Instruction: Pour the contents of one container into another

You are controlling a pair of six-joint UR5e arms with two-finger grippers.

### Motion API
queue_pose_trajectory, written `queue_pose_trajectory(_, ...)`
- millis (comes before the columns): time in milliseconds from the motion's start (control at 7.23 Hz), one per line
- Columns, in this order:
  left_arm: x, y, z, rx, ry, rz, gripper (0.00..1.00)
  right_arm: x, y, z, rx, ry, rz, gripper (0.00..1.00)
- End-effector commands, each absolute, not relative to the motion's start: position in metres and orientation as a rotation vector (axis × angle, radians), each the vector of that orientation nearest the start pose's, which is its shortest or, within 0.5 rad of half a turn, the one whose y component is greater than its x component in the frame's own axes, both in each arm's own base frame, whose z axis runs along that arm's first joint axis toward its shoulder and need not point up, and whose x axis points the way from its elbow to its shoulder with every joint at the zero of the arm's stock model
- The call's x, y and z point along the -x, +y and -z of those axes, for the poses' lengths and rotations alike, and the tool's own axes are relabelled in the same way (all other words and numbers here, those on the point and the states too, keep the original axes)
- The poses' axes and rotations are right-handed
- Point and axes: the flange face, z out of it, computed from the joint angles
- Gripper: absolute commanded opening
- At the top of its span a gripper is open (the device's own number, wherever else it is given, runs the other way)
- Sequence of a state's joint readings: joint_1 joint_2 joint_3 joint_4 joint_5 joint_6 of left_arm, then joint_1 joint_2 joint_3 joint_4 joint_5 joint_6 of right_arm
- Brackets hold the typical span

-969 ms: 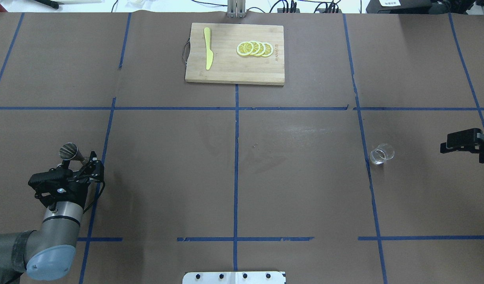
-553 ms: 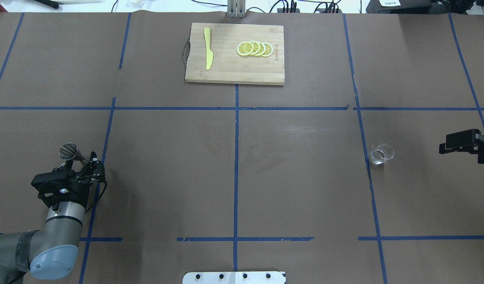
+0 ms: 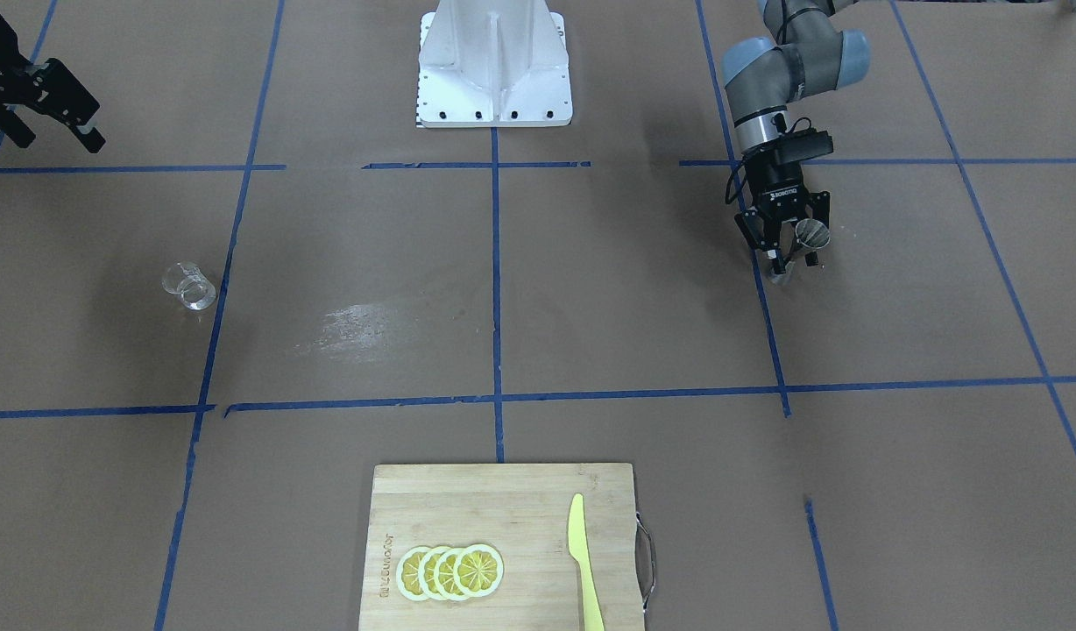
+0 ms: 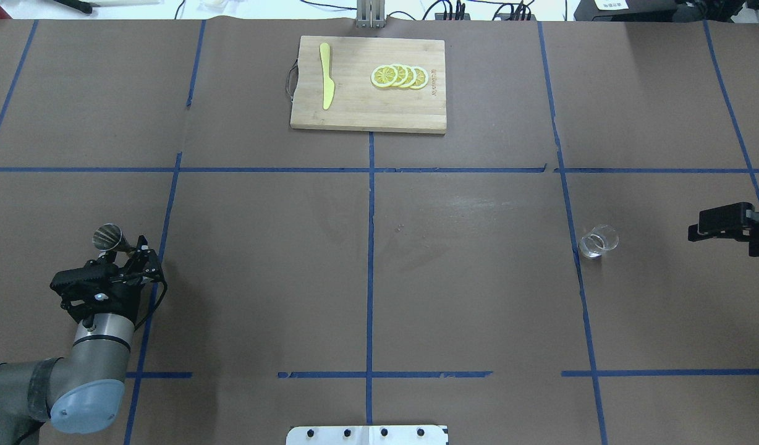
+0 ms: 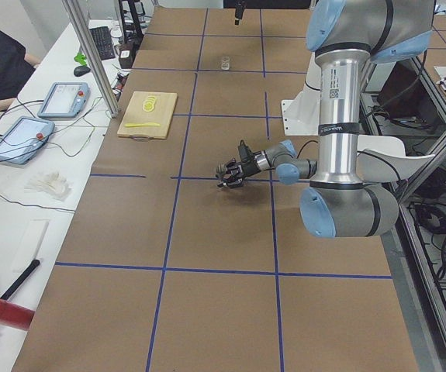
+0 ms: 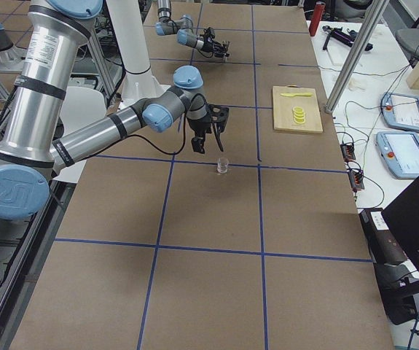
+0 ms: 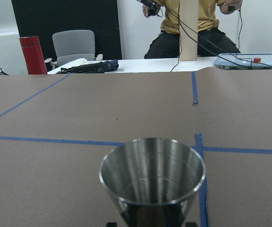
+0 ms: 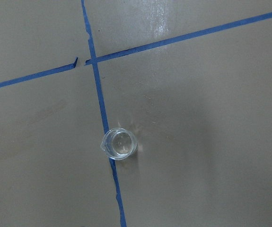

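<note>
Two-arm log | left gripper (image 3: 789, 256) spread astride steel cup (image 7: 152, 177), no clamp seen | right gripper (image 3: 60, 140) spread, empty | risk: off-centre closing topples cup

We catalogued the following:
- pale lettering on the body of the left gripper (image 3: 790, 254), seemingly ROBOTIQ;
- a burnt-in mark along one short edge of the cutting board (image 3: 520, 513), too small for us to read;
- a UR emblem on the blue joint cap (image 6: 11, 191) of the right arm;
- a dark-printed label on the silver arm column (image 5: 334, 91), which we found illegible.
</note>
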State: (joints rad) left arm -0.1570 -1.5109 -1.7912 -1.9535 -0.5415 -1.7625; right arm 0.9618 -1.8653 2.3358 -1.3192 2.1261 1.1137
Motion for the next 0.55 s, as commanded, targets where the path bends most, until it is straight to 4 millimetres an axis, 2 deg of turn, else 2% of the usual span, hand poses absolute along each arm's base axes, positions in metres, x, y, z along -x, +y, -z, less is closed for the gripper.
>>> queue_pose_trajectory(0,-0.435,-0.291,-0.519,-1.007,0.518,0.597,0.28,0.138,-0.339,-0.388,-0.056,-0.883,-0.270,1.00)
queue_pose_trajectory(138,-0.435,-0.291,-0.520,-1.002,0.529,0.617,0.00,0.139,-0.338,-0.388,-0.054,-0.883,-0.267,1.00)
queue_pose_trajectory(277,-0.433,-0.293,-0.510,-0.999,0.548,0.630,0.00,0.142,-0.337,-0.388,-0.044,-0.884,-0.282,1.00)
queue_pose_trajectory(415,-0.429,-0.292,-0.491,-0.996,0.581,0.646,0.00,0.145,-0.337,-0.385,-0.073,-0.895,-0.289,1.00)
